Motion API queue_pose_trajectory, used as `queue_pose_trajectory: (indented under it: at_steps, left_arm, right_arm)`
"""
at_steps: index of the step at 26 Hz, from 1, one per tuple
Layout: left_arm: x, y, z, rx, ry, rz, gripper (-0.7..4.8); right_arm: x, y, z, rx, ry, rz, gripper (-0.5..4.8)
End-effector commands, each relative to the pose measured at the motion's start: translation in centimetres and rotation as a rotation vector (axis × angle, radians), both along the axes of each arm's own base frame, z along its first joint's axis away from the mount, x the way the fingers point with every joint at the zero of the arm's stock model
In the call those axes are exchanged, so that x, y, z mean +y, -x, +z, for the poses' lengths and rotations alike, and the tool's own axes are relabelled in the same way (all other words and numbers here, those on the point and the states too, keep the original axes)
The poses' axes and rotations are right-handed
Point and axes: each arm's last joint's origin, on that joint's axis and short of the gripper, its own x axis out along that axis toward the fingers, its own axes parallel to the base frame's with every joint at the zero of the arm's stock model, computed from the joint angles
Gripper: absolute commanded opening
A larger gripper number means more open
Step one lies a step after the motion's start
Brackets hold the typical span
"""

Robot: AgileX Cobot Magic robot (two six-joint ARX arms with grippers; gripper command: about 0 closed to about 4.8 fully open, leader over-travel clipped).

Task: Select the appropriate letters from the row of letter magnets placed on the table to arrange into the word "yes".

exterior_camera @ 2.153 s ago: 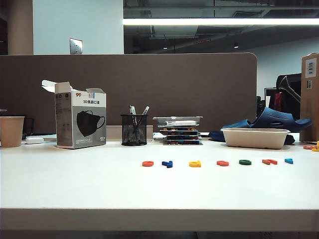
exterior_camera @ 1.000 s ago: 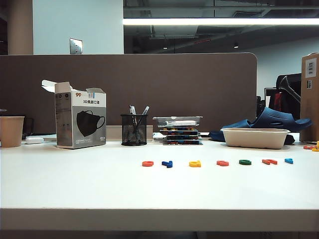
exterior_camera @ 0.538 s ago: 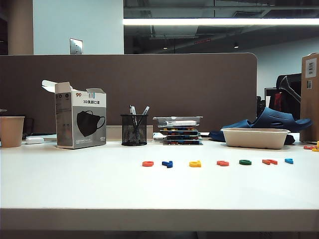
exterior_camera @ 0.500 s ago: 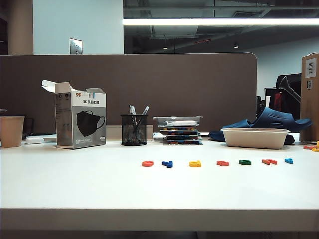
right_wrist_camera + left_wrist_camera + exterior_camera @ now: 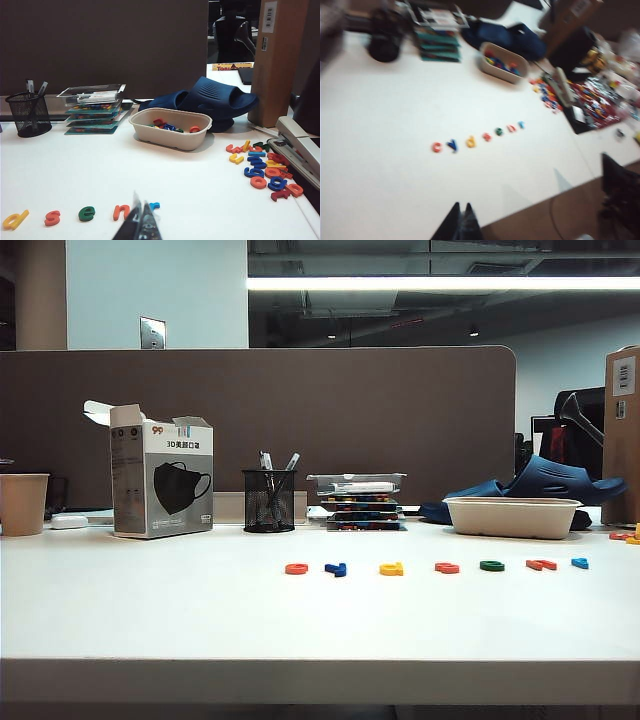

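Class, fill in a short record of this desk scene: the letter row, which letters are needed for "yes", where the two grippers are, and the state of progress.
Row: seven letter magnets on the white table, reading c y d s e n r
Needed: blue y, green e, red s
Left gripper: above the table's near edge, jaws shut, empty
Right gripper: near the row's r end, jaws shut, empty
Progress: no letter pulled out yet

Seven letter magnets (image 5: 437, 566) lie flat in a row on the white table (image 5: 150, 600), blue "y" (image 5: 336, 568), red "s" (image 5: 447, 567), green "e" (image 5: 491, 565) among them.

Open tabletop (image 5: 150, 610) before letter row (image 5: 436, 566)
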Motion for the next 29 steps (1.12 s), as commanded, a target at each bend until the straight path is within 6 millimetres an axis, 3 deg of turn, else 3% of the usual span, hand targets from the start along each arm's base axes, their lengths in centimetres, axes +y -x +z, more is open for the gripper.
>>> queue_pose_trajectory:
  at_steps: [1, 13, 21, 29]
  left_arm:
    - [-1.2, -1.1, 0.6, 0.07, 0.047, -0.062, -0.05]
    - [-8.1, -5.9, 0.9, 0.24, 0.071, -0.149, -0.05]
    - [-9.3, -8.2, -0.1, 0.292, 0.061, -0.003, -0.05]
    - [-9.3, -8.7, -0.3, 0.277, 0.047, 0.079, -0.05]
  right_arm:
    - [0.0, 0.0, 0.0, -0.02, 0.004, -0.006, -0.08]
    - [0.0, 0.0, 0.0, -0.02, 0.003, -0.011, -0.08]
    - [0.0, 0.0, 0.0, -0.02, 0.003, -0.011, -0.08]
    - [0.0, 0.0, 0.0, -0.019, 0.003, -0.011, -0.08]
